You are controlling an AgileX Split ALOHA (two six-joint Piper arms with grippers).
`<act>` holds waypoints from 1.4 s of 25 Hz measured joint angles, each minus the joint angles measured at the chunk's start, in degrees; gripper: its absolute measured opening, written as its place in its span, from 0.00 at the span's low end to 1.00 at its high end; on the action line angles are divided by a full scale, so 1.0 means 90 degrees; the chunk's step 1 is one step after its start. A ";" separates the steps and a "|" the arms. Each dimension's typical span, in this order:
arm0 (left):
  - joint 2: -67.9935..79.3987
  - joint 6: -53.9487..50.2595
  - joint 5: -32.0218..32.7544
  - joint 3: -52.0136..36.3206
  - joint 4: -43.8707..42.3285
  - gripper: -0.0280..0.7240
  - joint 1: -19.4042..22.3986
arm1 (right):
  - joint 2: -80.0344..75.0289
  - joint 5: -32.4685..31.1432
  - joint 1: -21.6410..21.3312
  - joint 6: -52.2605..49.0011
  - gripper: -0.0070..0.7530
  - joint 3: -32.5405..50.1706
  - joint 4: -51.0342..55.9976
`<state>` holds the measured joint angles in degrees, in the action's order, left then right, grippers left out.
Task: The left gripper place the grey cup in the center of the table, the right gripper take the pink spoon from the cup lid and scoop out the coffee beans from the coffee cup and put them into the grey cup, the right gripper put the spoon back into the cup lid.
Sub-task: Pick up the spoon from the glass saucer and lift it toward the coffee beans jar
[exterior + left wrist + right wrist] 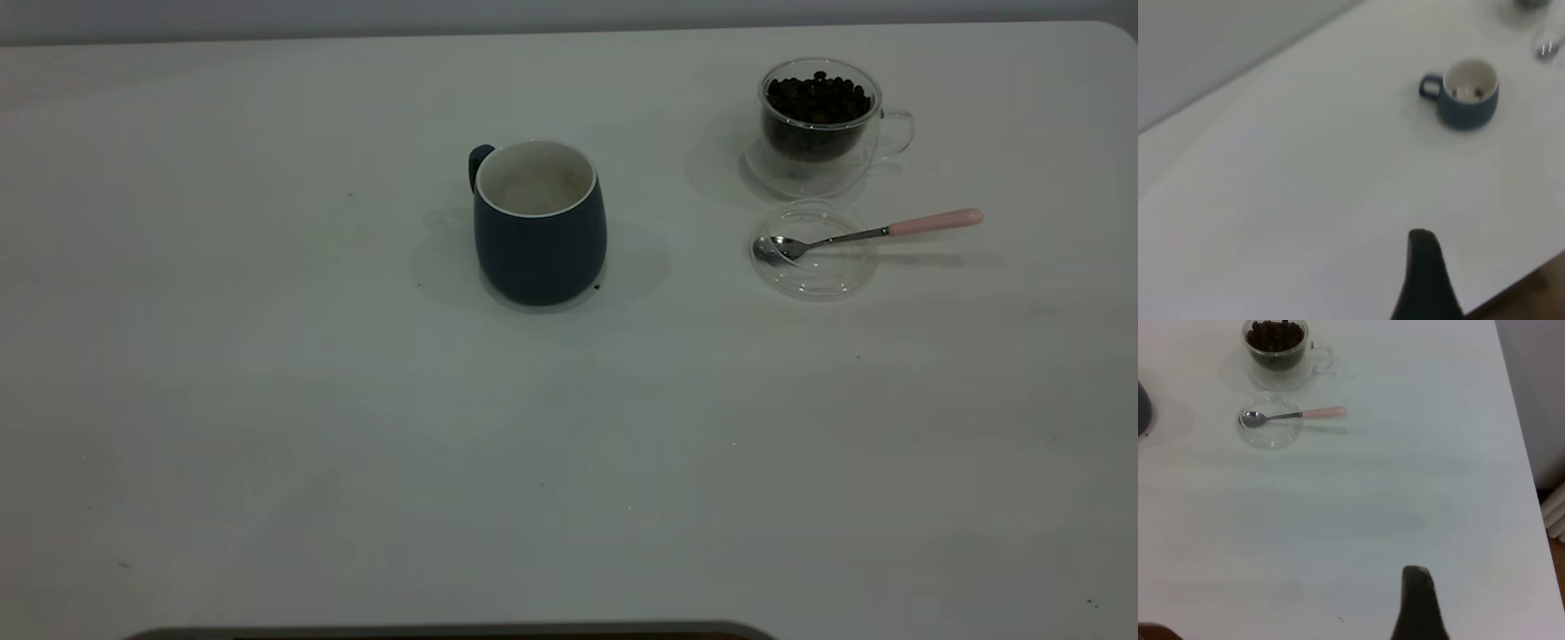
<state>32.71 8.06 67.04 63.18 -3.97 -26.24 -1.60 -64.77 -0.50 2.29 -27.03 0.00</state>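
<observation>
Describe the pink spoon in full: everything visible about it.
The pink spoon is a small teaspoon with a shiny silver metal bowl and stem and a pale pink handle end. It lies flat, its bowl resting inside the clear cup lid, its handle reaching out past the lid's rim over the table. It sits just in front of the coffee cup. No end effector touches it.

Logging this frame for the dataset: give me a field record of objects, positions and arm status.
mug: upright mid-table, handle toward far left; a few dark bits inside, seen from left wrist
glass cup: far right, upright, full of beans
lid: flat on table, just in front of glass cup
spoon: bowl in lid, pink handle sticking out right over the rim
left gripper: off the objects, one finger visible, holding nothing
right gripper: off the objects, one finger visible, holding nothing
</observation>
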 joint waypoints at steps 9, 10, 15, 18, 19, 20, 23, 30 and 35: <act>-0.2173 -0.0804 0.0006 -0.1473 0.0000 0.82 0.0024 | 0.0000 0.0000 0.0000 0.0000 0.78 0.0000 0.0000; -0.2315 -0.0833 0.0006 -0.1664 0.0000 0.82 0.0074 | 0.0000 0.0000 0.0000 0.0000 0.78 0.0000 0.0000; -0.3139 -0.1002 0.0000 -0.2500 0.0008 0.82 0.0919 | 0.0000 0.0000 0.0000 0.0000 0.78 0.0000 0.0000; -0.3646 -0.1043 -0.0024 -0.2853 0.0008 0.82 0.1501 | 0.0000 0.0000 0.0000 0.0000 0.78 0.0000 0.0000; -0.3748 -0.1043 -0.0030 -0.2945 0.0008 0.82 0.1661 | 0.0000 0.0000 0.0000 0.0000 0.78 0.0000 0.0000; -0.3761 -0.1043 -0.0030 -0.3024 0.0022 0.82 0.1798 | 0.0000 0.0000 0.0000 0.0000 0.78 0.0000 0.0000; -0.3767 -0.1043 -0.0035 -0.3210 0.0059 0.82 0.2114 | 0.0000 0.0000 0.0000 0.0000 0.78 0.0000 0.0000; -0.3770 -0.1043 -0.0114 -0.3900 0.0182 0.82 0.2728 | 0.0000 0.0000 0.0000 0.0000 0.78 0.0000 0.0000; -0.3770 -0.1043 -0.0173 -0.3921 0.0187 0.82 0.2881 | 0.0000 0.0000 0.0000 0.0000 0.78 0.0000 0.0000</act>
<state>-1.22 -1.33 65.49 27.89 -2.29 -0.30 -1.60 -64.77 -0.50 2.29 -27.03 0.00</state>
